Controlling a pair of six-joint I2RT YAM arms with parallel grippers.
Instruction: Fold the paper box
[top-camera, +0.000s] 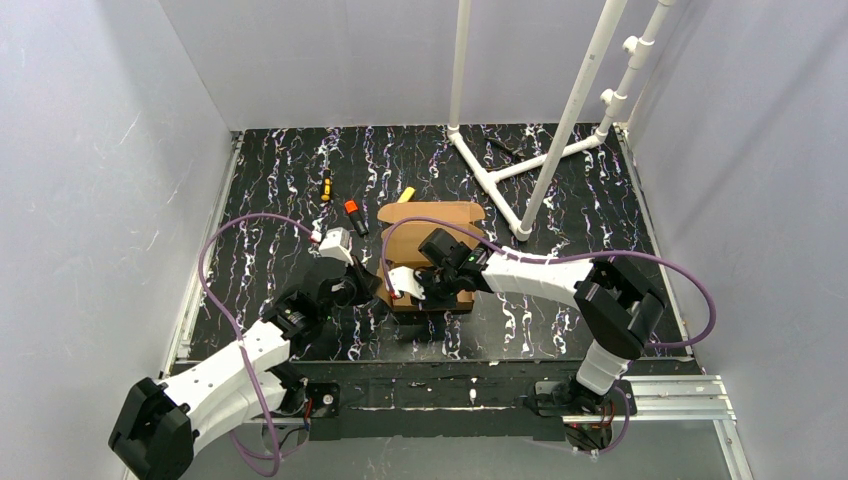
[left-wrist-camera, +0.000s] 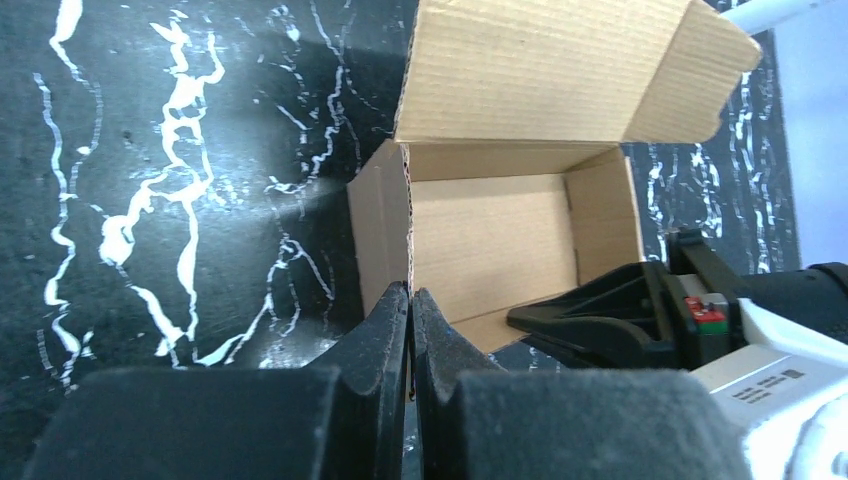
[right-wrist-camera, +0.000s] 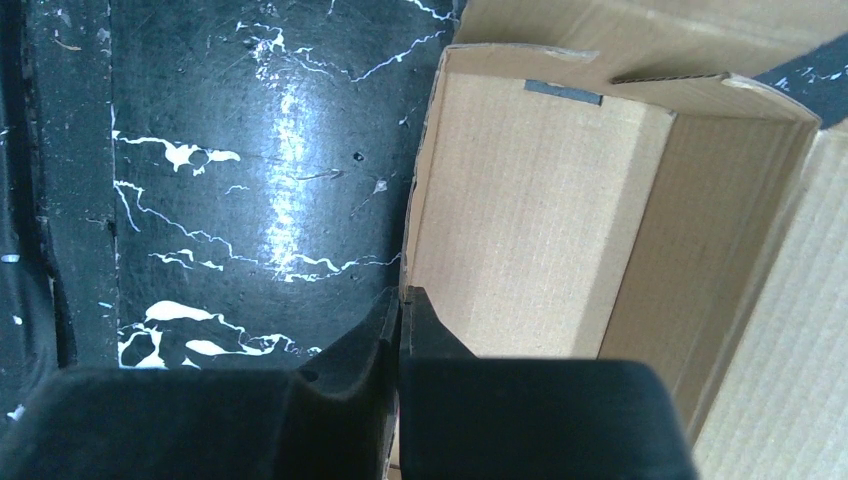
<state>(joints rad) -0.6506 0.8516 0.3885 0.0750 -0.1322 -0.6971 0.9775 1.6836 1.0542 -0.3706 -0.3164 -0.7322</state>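
The paper box (top-camera: 432, 214) is brown corrugated cardboard, standing open at mid-table with its lid flap laid back toward the far side. In the left wrist view the paper box (left-wrist-camera: 490, 245) shows its bare inside, and my left gripper (left-wrist-camera: 410, 293) is shut on its left wall, one finger on each face. My right gripper (right-wrist-camera: 401, 297) is shut on the near wall of the paper box (right-wrist-camera: 530, 220), pinching the thin edge. From above, the left gripper (top-camera: 377, 287) is at the box's left side and the right gripper is over its near wall.
Two marker-like tools lie left of the lid: an orange-black one (top-camera: 326, 185) and a red-black one (top-camera: 355, 217); a yellow one (top-camera: 406, 194) lies behind it. A white pipe frame (top-camera: 500, 182) stands at the back right. Grey walls close in the table's sides.
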